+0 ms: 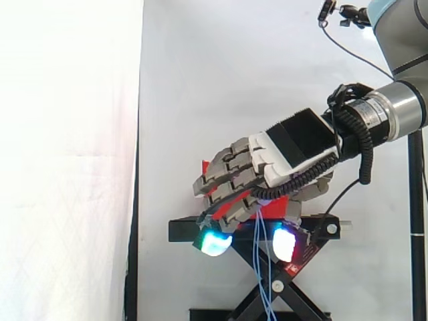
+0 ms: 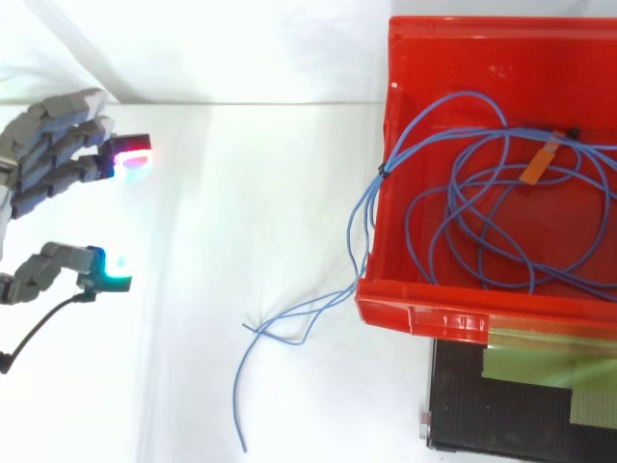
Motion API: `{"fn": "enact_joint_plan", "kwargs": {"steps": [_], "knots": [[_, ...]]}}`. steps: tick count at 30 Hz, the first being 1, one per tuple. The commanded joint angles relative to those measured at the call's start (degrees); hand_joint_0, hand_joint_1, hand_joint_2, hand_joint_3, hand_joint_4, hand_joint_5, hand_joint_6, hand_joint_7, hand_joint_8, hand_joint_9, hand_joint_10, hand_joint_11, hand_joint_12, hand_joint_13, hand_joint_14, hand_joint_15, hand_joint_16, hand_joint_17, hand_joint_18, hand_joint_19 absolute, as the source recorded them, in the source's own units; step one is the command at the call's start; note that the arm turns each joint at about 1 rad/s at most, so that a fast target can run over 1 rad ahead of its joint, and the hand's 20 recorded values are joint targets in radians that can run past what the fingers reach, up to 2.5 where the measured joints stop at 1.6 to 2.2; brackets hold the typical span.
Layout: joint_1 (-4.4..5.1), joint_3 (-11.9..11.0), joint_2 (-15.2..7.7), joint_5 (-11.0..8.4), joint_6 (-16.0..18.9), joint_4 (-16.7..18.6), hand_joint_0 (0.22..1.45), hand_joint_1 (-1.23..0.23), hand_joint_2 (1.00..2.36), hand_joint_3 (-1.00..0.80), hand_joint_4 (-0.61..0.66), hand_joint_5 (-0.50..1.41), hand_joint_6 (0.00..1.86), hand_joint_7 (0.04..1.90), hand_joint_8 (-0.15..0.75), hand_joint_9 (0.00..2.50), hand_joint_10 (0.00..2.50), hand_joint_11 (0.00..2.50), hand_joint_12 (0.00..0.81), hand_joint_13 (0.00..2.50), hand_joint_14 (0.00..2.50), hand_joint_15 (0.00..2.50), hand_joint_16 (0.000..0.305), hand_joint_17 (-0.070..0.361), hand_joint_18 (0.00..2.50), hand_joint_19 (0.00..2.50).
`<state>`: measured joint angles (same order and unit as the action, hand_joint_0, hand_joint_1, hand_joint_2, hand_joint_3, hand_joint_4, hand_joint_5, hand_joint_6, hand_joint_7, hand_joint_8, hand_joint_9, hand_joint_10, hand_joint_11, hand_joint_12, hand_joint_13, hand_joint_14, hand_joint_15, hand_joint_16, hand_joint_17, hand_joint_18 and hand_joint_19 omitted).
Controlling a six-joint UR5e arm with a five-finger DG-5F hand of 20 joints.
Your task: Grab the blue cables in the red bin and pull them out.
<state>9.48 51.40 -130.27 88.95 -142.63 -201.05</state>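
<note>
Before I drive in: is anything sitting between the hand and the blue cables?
Nothing visible does. From above, only a bare white surface lies between the open hand and the blue cables, whose ends trail out over the wall of the red bin. The coil itself lies behind that wall.

A white curtain (image 1: pixel 67 167) hung behind a black stand (image 1: pixel 182 231) on crossed legs. From above, wrinkled white cloth (image 2: pixel 241 193) lay beside the stand, whose top bore a greenish strip (image 2: pixel 540 368).
</note>
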Motion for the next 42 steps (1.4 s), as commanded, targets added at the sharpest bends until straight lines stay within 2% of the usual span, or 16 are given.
{"fn": "enact_joint_plan", "kwargs": {"steps": [1,10,11,19,23,29,34,42], "knots": [[-0.34,0.0,0.0,0.08,-0.9,-0.6,0.80,-0.79,1.00,-1.00,0.26,0.56,0.01,0.37,0.252,0.52,0.01,0.33,0.327,0.39,0.01,0.36,0.043,0.097,0.35,0.57],[-1.04,0.0,-0.1,0.08,-6.7,-2.8,0.80,-0.79,1.00,-1.00,0.26,0.56,0.01,0.37,0.251,0.52,0.01,0.32,0.327,0.39,0.01,0.36,0.043,0.097,0.35,0.57],[-1.39,0.0,0.0,0.08,-8.4,-3.4,0.80,-0.79,1.00,-1.00,0.26,0.56,0.01,0.37,0.253,0.52,0.01,0.33,0.328,0.39,0.01,0.36,0.043,0.097,0.35,0.57],[-2.36,0.1,0.0,0.08,-8.5,-3.5,0.80,-0.78,1.00,-1.00,0.26,0.57,0.01,0.37,0.252,0.52,0.01,0.33,0.328,0.39,0.01,0.37,0.043,0.097,0.35,0.57],[-2.80,0.1,0.0,0.08,-8.9,-3.5,0.80,-0.79,1.00,-1.00,0.24,0.50,0.01,0.39,0.247,0.48,0.01,0.34,0.330,0.39,0.01,0.37,0.043,0.098,0.35,0.57],[-3.59,-0.2,0.0,-0.01,-12.4,-6.4,0.80,-0.79,1.00,-1.00,0.24,0.48,0.01,0.44,0.247,0.45,0.01,0.37,0.331,0.36,0.01,0.37,0.044,0.099,0.35,0.56],[-4.12,-0.2,0.0,-0.01,-12.5,-6.5,0.80,-0.79,1.00,-1.00,0.25,0.46,0.01,0.48,0.238,0.39,0.01,0.37,0.336,0.31,0.01,0.36,0.044,0.100,0.32,0.56],[-4.91,-3.1,0.0,-0.01,-17.2,-8.7,0.80,-0.80,1.00,-1.00,0.25,0.46,0.01,0.50,0.235,0.38,0.01,0.37,0.336,0.31,0.01,0.36,0.045,0.100,0.31,0.56]]}}
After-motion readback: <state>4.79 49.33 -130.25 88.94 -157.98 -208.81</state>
